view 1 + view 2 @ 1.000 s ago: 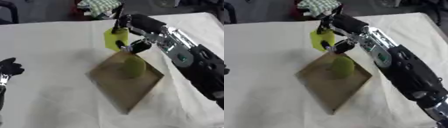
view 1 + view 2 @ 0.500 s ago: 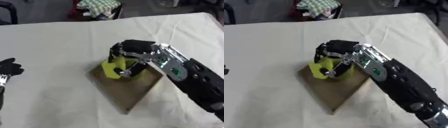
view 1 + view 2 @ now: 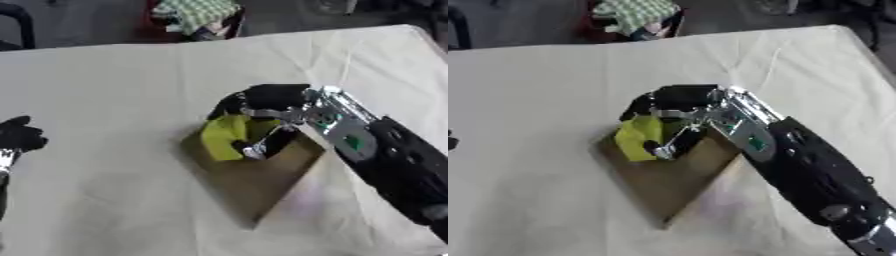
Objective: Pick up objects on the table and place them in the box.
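A shallow brown cardboard box (image 3: pixel 262 187) lies cornerwise in the middle of the cloth-covered table. My right hand (image 3: pixel 262 100) reaches down over its upper left part, fingers and thumb curled round a cube-shaped yellow-green object (image 3: pixel 224 136) held low inside the box. A second greenish thing seen earlier in the box is hidden behind the hand. My left hand (image 3: pixel 17 135) rests at the left edge, fingers relaxed and holding nothing.
The table (image 3: pixel 96 90) is covered with a cream cloth. Beyond its far edge stands a container with a green checked cloth (image 3: pixel 194 12). A dark chair part (image 3: pixel 22 20) shows at the top left corner.
My right hand has brought the yellow-green object down from above the box's far corner into the box, and lower still since half a second ago. The left hand has stayed put.
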